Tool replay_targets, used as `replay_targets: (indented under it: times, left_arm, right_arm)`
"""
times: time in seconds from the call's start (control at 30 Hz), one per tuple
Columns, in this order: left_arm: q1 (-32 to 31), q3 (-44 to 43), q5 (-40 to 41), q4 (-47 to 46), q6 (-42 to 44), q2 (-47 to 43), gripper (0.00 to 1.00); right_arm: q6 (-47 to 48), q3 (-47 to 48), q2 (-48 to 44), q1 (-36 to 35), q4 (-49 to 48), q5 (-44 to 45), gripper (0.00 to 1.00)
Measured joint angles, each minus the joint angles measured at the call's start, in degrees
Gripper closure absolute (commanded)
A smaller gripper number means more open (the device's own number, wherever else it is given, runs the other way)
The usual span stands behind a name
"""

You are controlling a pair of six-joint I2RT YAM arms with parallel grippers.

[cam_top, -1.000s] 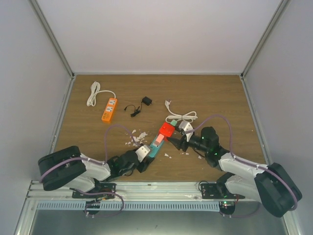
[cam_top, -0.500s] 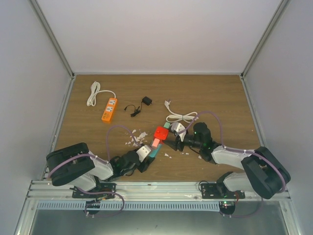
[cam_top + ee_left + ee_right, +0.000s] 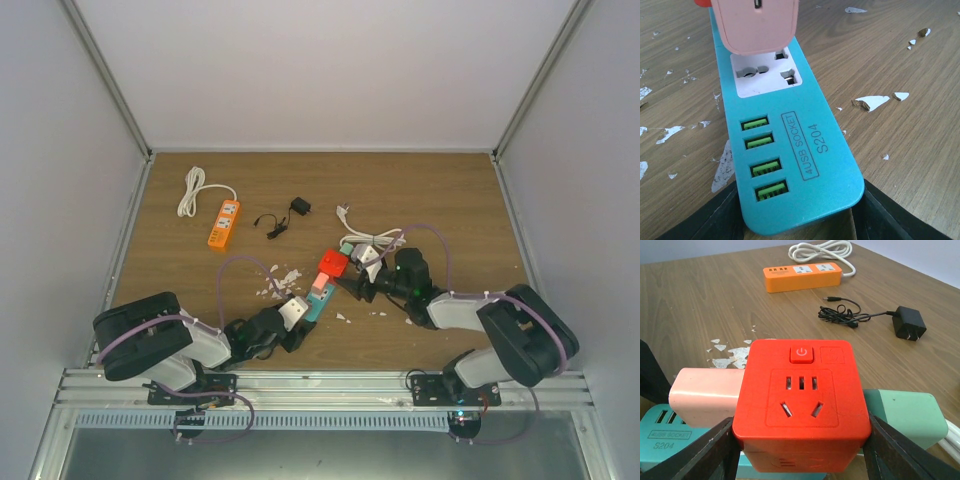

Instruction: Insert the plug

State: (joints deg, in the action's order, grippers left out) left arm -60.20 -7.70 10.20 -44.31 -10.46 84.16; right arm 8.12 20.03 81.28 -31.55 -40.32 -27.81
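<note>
A teal power strip point(image 3: 790, 150) lies on the wooden table, its near end between the fingers of my left gripper point(image 3: 802, 220), which is shut on it. It also shows in the top view point(image 3: 316, 303). A pink plug block point(image 3: 757, 25) is held up over the strip's far socket area. My right gripper point(image 3: 802, 455) is shut on a red cube socket point(image 3: 801, 400), held right beside the pink block point(image 3: 705, 392), over the strip. In the top view the red cube point(image 3: 333, 263) sits just ahead of the right gripper point(image 3: 350, 280). The cube and the pink block are joined.
An orange power strip point(image 3: 224, 223) with a white coiled cord lies at the back left. A black adapter with a thin cable point(image 3: 299, 206) lies mid-back. A white cable with a plug point(image 3: 370, 240) lies behind the right gripper. White flakes point(image 3: 280, 280) are scattered on the table.
My right arm swung further in toward the middle. The red cube moved left together with the pink block, then slightly back. The left gripper and the teal strip stayed put.
</note>
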Motion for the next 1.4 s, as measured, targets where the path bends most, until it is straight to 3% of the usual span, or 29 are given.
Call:
replay_targets:
  times: [0.8, 1.4]
  left_arm:
    - [0.4, 0.0, -0.1, 0.0, 0.0, 0.0, 0.45]
    - [0.5, 0.0, -0.3, 0.0, 0.0, 0.0, 0.45]
  right_arm:
    - [-3.9, -1.2, -0.6, 0.7, -2.3, -1.8, 1.00]
    - [-4.6, -0.9, 4.2, 0.7, -4.6, -1.2, 1.00]
